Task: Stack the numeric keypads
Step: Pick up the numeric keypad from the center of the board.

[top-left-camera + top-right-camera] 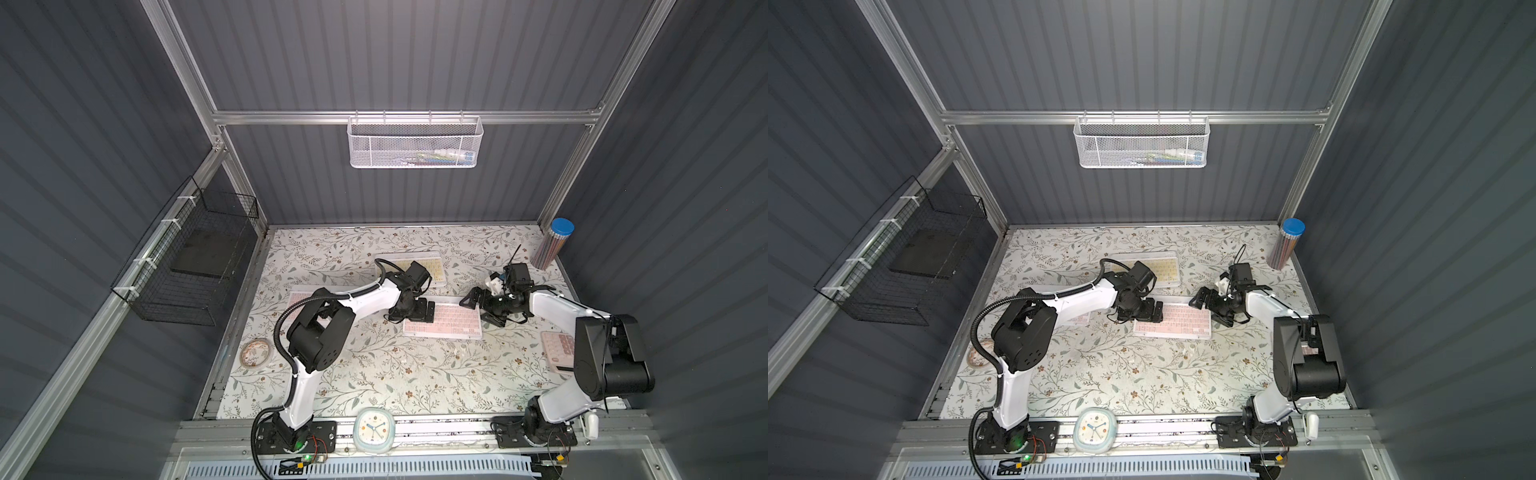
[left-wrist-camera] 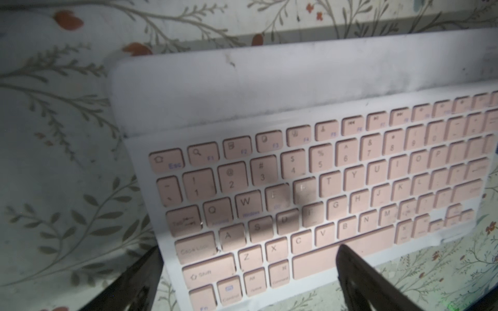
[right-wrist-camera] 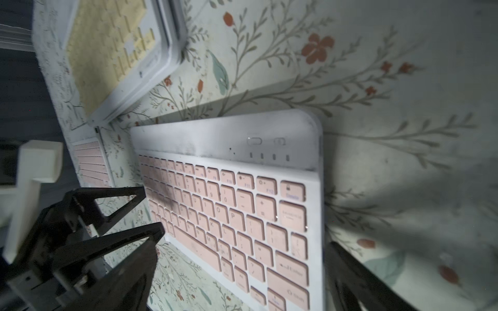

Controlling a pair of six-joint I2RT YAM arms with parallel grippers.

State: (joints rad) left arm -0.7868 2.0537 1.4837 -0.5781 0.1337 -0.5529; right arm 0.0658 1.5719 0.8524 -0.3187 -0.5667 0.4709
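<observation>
**Spotter:** The pink keypad lies mid-table. Both your claws are spread and hold nothing.

**Caller:** Your left gripper and right gripper flank its short ends. It looks thin, stiff, light and likely slick, so pinch the frame edges, not the keys.

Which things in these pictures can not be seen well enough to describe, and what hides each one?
1) Left pink keypad: in a top view, mostly under the left arm.
2) Calculator: in a top view, partly behind the right arm.
3) White basket: contents too small behind mesh.
</observation>
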